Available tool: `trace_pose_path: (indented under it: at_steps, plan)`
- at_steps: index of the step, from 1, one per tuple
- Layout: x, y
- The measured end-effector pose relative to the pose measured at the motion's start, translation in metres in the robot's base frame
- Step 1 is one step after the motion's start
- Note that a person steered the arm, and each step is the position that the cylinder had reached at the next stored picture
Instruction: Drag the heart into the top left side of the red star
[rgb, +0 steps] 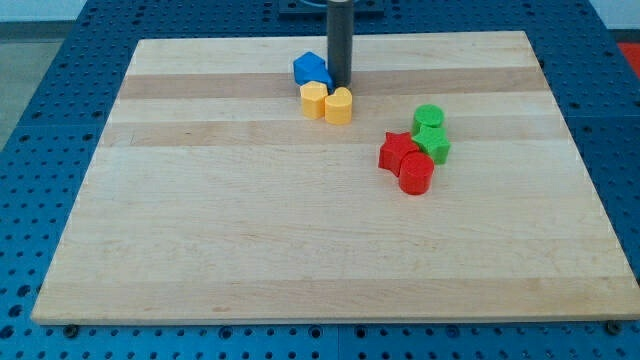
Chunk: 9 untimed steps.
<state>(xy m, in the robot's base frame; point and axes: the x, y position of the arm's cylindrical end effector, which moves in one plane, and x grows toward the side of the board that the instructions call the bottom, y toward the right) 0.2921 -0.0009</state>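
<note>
Wooden board (300, 250) on blue pegboard (30, 200), my tip (340, 86) touching yellow heart (339, 104), no fingers to judge.

Two yellow blocks (327, 101), two red blocks (406, 162), two green blocks (431, 132), two blue blocks (311, 69).

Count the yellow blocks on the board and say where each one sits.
2. The yellow hexagon-like block sits below the blue blocks; the yellow heart touches it on the view's right, just under my tip. None looks hidden.
</note>
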Motion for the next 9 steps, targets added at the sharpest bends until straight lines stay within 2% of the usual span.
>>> trace_pose_path:
  at_steps: [2,3,9]
  plan:
    - [0.000,-0.026]
    - [0.000,-0.011]
    - [0.094,-0.001]
